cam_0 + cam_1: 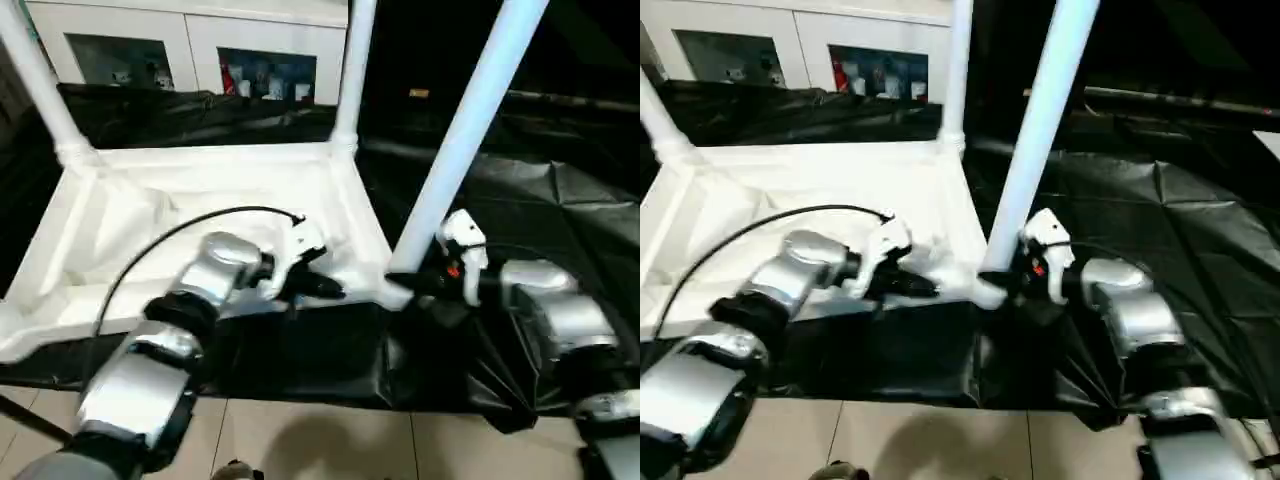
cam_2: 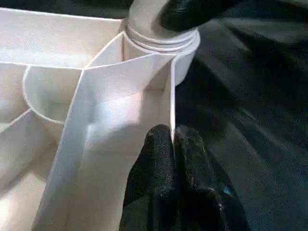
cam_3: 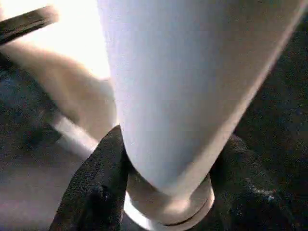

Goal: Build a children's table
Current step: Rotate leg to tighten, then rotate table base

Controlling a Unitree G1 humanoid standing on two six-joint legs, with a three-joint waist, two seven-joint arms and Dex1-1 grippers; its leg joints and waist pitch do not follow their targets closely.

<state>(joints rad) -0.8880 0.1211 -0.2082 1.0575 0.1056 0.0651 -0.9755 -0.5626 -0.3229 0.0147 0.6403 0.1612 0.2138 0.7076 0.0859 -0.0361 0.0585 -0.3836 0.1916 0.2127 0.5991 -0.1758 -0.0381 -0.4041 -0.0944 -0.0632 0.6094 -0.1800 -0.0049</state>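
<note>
The children's table lies upside down on a black sheet, and its white tabletop (image 1: 200,190) shows its ribbed underside. Three white legs stand in corner sockets: far left (image 1: 40,85), far right (image 1: 352,70) and near right (image 1: 465,130). My left gripper (image 1: 325,287) is shut on the tabletop's thin rim wall (image 2: 172,96), just beside the near-right socket. My right gripper (image 1: 415,283) grips the base of the near-right leg (image 3: 183,96), with one black finger (image 3: 96,192) pressed on each side just above the socket collar.
The black sheet (image 1: 540,210) covers the work table under and to the right of the tabletop, with wrinkles. A white glass-fronted cabinet (image 1: 200,45) stands behind. Pale floor tiles (image 1: 300,440) run along the near edge. A black cable (image 1: 180,230) arcs over my left forearm.
</note>
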